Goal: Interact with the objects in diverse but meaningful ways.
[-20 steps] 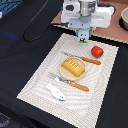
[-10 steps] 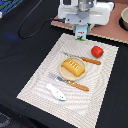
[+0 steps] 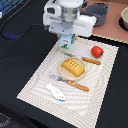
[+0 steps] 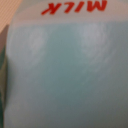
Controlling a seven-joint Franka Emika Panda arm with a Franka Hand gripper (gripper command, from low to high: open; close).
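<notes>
Reading from the exterior view's left, a white-and-blue tube-like piece lies on the striped placemat, well apart from the gripper and toward the mat's near corner. Next comes an orange-handled fork, lying aslant between that piece and a golden-yellow bread loaf. The loaf sits on a small round plate near the middle of the mat, a little way off from the gripper on the near side.

Above the mat's far edge hangs the arm's bulky white wrist, and under it hangs a small white carton with blue-green print, upright and held in the gripper. The fingers stand partly open and have hold of the carton. In the wrist view the carton fills almost the whole picture, a pale blue-green face with the red word MILK along one edge.

Further to the exterior view's right lies an orange-handled knife, and just past it a red tomato, near the gripper. A grey pot sits beyond the mat.
</notes>
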